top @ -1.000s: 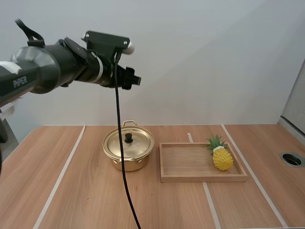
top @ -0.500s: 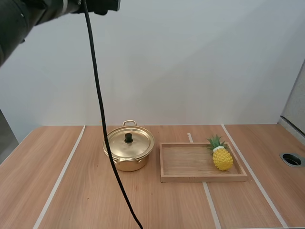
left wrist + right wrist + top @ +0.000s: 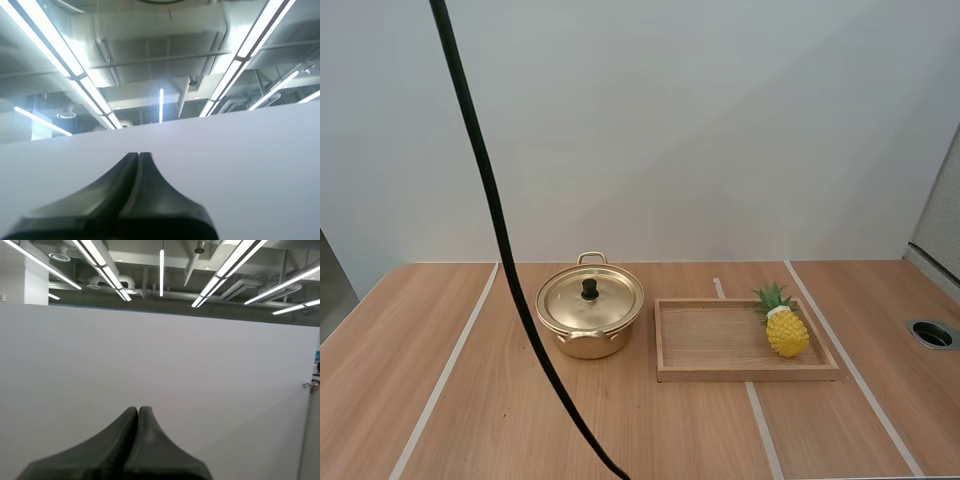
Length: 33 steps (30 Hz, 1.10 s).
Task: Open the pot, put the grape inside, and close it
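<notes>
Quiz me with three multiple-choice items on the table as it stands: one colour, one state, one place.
1. What colour is the pot?
A red
B gold
C blue

2. How does the lid sit?
A closed on the pot
B tilted against the pot's side
C upside down beside the pot

3. Where is the pineapple?
A inside the pot
B on top of the lid
C at the right end of the wooden tray

Answers:
1 B, the body and lid are shiny gold.
2 A, the lid lies flat on the rim with its black knob up.
3 C, the pineapple lies in the tray, apart from the pot.
</notes>
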Each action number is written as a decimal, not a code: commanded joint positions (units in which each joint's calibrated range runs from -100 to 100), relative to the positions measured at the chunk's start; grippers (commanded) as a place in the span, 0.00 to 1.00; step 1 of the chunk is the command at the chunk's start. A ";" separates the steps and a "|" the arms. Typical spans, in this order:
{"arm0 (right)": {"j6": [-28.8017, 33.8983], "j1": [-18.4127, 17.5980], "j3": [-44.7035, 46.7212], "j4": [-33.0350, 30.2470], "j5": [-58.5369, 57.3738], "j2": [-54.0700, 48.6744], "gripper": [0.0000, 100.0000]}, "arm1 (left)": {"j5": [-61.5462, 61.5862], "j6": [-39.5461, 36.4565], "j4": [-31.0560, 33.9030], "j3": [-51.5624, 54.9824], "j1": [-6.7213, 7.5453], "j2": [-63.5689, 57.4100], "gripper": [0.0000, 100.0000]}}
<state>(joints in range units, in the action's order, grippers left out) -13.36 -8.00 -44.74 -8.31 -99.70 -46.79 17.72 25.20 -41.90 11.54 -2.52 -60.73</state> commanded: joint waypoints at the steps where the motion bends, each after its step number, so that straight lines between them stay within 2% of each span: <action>1: -1.37 0.18 -0.15 3.02 -0.30 -3.67 0.00 | 2.41 -2.05 -0.72 0.77 -0.16 -5.23 0.00; 6: -1.37 0.18 -0.15 2.03 -0.30 -10.84 0.00 | -7.28 -2.27 -0.72 5.27 -0.16 -13.69 0.00; 10: -1.37 0.18 4.07 2.03 -0.30 -17.15 0.00 | -7.64 -2.35 -0.72 7.38 -0.16 -18.85 0.00; 14: -1.37 1.32 20.95 3.04 0.26 -24.49 0.00 | -7.46 -3.87 -0.72 9.02 -0.16 -21.92 0.00; 20: -1.12 3.89 50.00 5.26 21.60 -40.95 0.00 | -2.22 -4.70 0.55 11.73 -0.16 -26.37 0.00; 23: 0.31 4.71 61.74 7.44 24.58 -48.35 0.00 | -1.95 -4.70 0.66 15.65 -0.16 -29.21 0.00; 26: 0.31 4.72 70.56 8.31 27.51 -52.27 0.00 | -1.81 -5.20 3.93 20.99 -0.16 -31.86 0.00; 29: 0.31 4.72 76.93 7.11 31.68 -52.77 0.00 | -1.99 -9.28 8.61 28.41 -0.16 -34.19 0.00; 33: 0.31 4.63 86.11 6.45 44.67 -52.77 0.00 | -2.16 -13.23 14.02 38.30 -0.16 -34.95 0.00</action>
<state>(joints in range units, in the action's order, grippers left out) -13.04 -3.54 37.36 -0.86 -63.70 -99.26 14.57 14.60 -31.40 44.48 -2.52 -95.44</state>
